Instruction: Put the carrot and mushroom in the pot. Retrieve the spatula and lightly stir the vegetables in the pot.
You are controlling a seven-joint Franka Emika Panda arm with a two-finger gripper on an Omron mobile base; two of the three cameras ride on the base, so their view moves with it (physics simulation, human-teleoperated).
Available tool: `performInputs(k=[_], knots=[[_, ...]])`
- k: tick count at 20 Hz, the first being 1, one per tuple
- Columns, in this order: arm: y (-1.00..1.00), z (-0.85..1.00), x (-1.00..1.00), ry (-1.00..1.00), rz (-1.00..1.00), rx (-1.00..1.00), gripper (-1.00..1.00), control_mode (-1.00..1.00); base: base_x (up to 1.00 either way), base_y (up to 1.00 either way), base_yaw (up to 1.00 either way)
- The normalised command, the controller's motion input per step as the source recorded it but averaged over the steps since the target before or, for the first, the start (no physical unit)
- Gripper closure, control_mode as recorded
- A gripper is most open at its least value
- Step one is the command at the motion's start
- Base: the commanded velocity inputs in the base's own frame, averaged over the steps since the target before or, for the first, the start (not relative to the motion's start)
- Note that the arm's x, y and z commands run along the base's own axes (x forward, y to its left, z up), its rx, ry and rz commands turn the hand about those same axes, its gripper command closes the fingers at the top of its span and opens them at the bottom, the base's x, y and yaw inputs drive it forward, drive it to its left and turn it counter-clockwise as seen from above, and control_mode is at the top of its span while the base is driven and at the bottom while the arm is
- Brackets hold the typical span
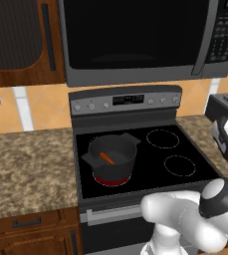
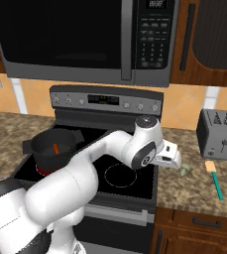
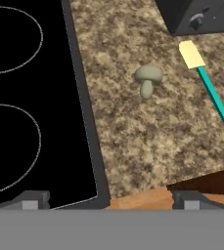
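You will find no text, label, brand or number that can be read. The small display of the black and steel microwave [image 2: 157, 4], its grey keypad [image 2: 151, 37] and the dark clock panel on the grey stove backguard [image 1: 128, 99] carry marks too blurred to make out

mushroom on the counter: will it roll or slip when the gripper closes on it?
The mushroom lies on its side on the granite counter, so its rounded cap will probably let it roll if nudged. It looks tiny and likely light, so one finger touching first may push it away. The narrow stem probably offers little grip.
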Motion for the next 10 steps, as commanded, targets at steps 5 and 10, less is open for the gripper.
performInputs(k=[5, 10], knots=[[-0.40, -0.19, 0.03, 0.00, 0.00, 0.03, -1.00, -1.00, 0.00, 0.00, 0.00], [-0.35, -0.28, 0.15, 0.01, 0.00, 0.00, -1.00, -1.00, 0.00, 0.00, 0.00]])
